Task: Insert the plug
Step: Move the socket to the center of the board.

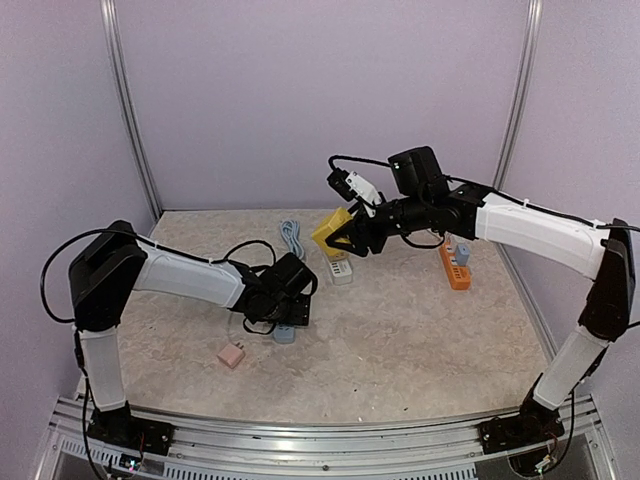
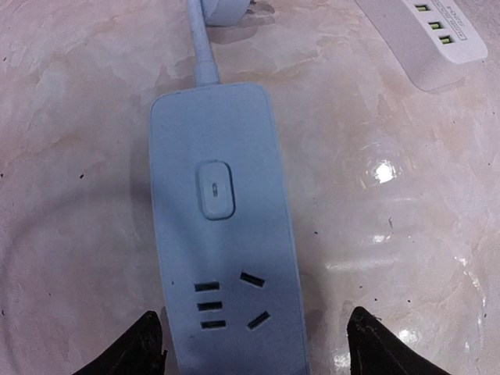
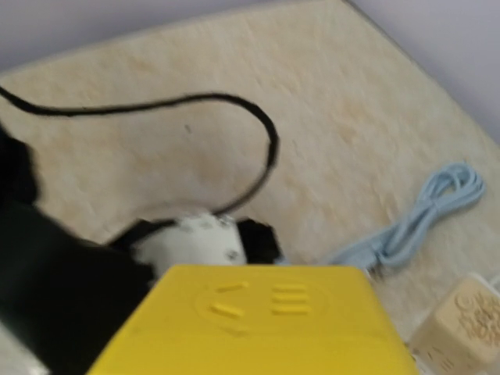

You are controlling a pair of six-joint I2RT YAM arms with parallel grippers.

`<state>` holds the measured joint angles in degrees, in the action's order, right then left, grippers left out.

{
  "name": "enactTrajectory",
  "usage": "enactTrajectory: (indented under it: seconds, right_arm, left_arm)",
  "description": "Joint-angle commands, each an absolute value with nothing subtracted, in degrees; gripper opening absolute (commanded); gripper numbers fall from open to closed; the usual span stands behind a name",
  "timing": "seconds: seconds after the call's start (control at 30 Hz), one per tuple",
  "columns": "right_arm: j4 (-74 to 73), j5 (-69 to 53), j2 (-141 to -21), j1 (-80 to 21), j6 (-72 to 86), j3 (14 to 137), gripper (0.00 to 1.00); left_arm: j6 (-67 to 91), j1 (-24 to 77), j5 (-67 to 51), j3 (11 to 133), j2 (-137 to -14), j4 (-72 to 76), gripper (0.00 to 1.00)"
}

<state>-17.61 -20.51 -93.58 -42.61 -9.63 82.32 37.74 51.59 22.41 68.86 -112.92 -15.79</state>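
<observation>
Nearest me, a small pink adapter [image 1: 231, 355] is lying loose on the table [image 1: 430, 350]. Just beyond it the left gripper [image 2: 251, 336] is hovering low over the blue power strip [image 2: 223, 258]. Its jaws are standing apart with nothing in them. One of its fingers [image 2: 144, 348] is sitting almost against the strip's left edge and the other is leaving a clear gap on the right, so it is straddling the strip, not pinching it. In the left wrist view the strip is running lengthwise straight away from those fingers, with socket holes at the gripper's end, the switch midway and the cord leaving at the far end.

Farther back and to the right, the right gripper [image 1: 352, 238] is holding the yellow plug block [image 1: 333, 228] in the air, clamped around it; I am not seeing its prongs. A white power strip [image 1: 340, 268] is lying almost beneath it, with a coiled pale-blue cable [image 1: 291, 238] to its left and an orange power strip [image 1: 455, 268] off to the right.

I am guessing the blue strip's sockets are the target. If so, the right arm, the one carrying the plug, is facing a move nearward, leftward and down, and the left gripper is crowding those holes.
</observation>
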Motion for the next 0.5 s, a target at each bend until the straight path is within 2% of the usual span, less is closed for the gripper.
enactTrajectory:
  seconds: [0.0,0.13,0.47]
  right_arm:
    - [-26.2,-15.9,-98.0,-42.4,-12.4,89.2,0.0]
    - [-30.8,-15.5,-103.1,-42.7,-14.0,95.3,0.0]
    - [-46.7,-15.5,-118.4,-45.9,-24.5,113.0,0.0]
  left_arm:
    - [39.2,52.0,21.9,66.1,-107.6,-15.3,0.83]
    - [40.1,52.0,23.7,61.8,-101.7,-14.3,0.98]
    - [46.6,52.2,35.8,47.8,-79.4,-16.5,0.99]
